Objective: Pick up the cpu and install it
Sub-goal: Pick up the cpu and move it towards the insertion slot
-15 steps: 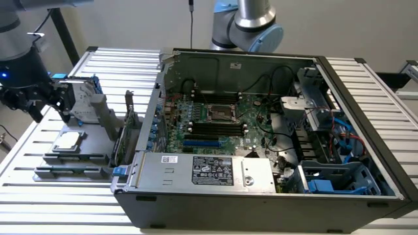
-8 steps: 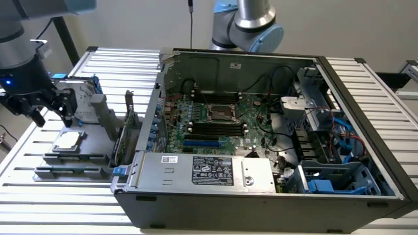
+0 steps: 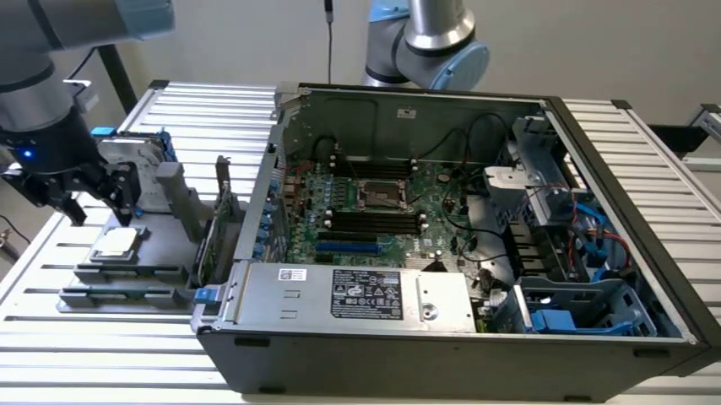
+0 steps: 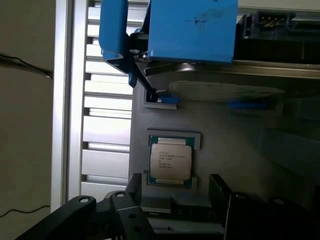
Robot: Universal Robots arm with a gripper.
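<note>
The cpu [image 3: 116, 243] is a small square chip with a silvery top, lying flat in a recess of the grey holder [image 3: 158, 240] at the exterior view's left, outside the computer case. My gripper [image 3: 101, 213] hangs just above it, open, with one dark finger on each side and nothing between them. In the wrist view the cpu [image 4: 171, 161] lies straight below, between the two black fingers [image 4: 125, 210] of the gripper [image 4: 175, 207]. The empty cpu socket [image 3: 383, 196] sits in the middle of the motherboard [image 3: 372, 211] inside the open case.
A silver hard drive with blue brackets [image 3: 138, 152] stands right behind the gripper; its blue bracket [image 4: 192, 30] is close in the wrist view. The grey labelled power supply box [image 3: 360, 291] lies along the case's front. A second arm [image 3: 434, 42] stands behind the case. Slatted metal table [image 3: 67, 337] lies underneath.
</note>
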